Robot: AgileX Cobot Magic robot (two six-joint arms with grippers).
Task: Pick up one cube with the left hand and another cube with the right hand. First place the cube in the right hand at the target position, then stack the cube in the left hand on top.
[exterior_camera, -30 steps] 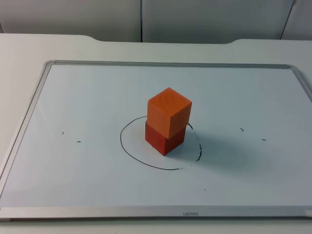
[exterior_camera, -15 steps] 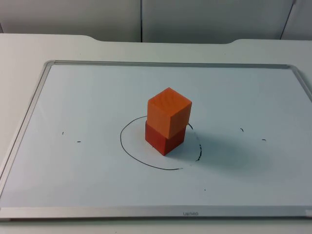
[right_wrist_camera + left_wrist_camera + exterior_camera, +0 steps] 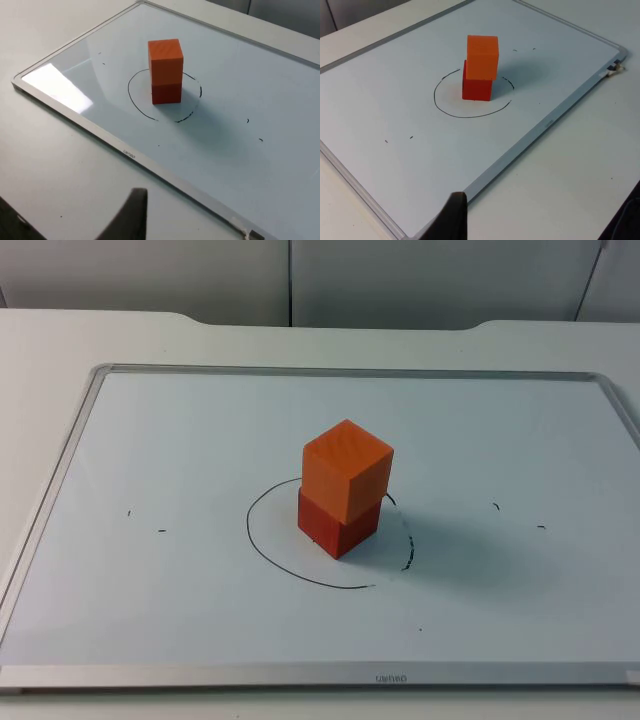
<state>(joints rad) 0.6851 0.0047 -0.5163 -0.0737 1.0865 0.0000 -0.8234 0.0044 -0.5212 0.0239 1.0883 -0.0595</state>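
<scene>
a whiteboard with a silver frame, lying flat on the white table, grey wall behind it. near the board's middle, a hand-drawn black circle. inside that circle, a red cube sitting on the board, and an orange cube stacked on top of it, resting on its upper face and turned slightly out of line with it. both cubes standing free, nothing touching them. small black pen marks to the left of the circle and more to its right.

from the left wrist camera: same stack, orange cube on red cube, inside the circle, well away from the camera. a single black fingertip of the left gripper at the near edge of the whiteboard, well apart from the cubes; cannot tell whether this gripper is apart or together.

from the right wrist camera: orange cube on red cube, inside the circle, on the whiteboard. a single black fingertip of the right gripper over bare table, off the board and well apart from the stack; cannot tell whether this gripper is apart or together.
</scene>
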